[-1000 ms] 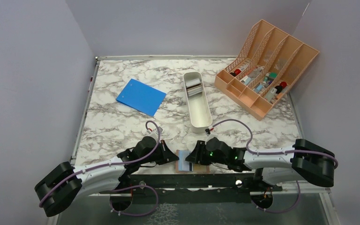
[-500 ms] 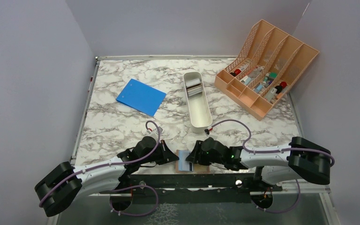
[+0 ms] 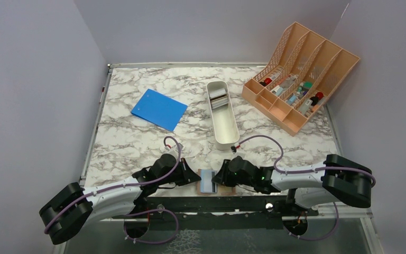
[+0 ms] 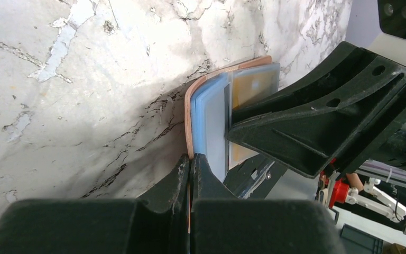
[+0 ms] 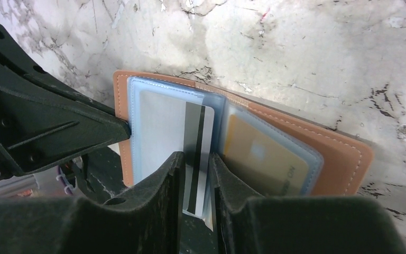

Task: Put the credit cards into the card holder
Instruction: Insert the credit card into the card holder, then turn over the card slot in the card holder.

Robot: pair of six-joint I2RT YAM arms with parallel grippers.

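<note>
The brown card holder (image 3: 207, 181) lies open at the table's near edge, between my two grippers. My left gripper (image 4: 191, 159) is shut on the edge of its brown cover and pale blue sleeve (image 4: 211, 106). A gold-brown card (image 5: 259, 159) sits in the right-hand sleeve. A silver-grey card with a black stripe (image 5: 198, 137) lies in the left-hand sleeve, its near end sticking out. My right gripper (image 5: 196, 164) is over that card, its jaws a narrow gap apart and the card face-on below the gap. More cards (image 3: 218, 97) lie in the white tray.
The long white tray (image 3: 224, 129) stands mid-table. A blue notebook (image 3: 159, 109) lies at the back left. A peach lattice organiser (image 3: 301, 74) with small items stands at the back right. The table's near edge and metal rail (image 3: 217, 203) are just in front of the holder.
My right gripper has moved a little down, towards the holder. The striped card sits further inside the sleeve. The left arm has not moved.
</note>
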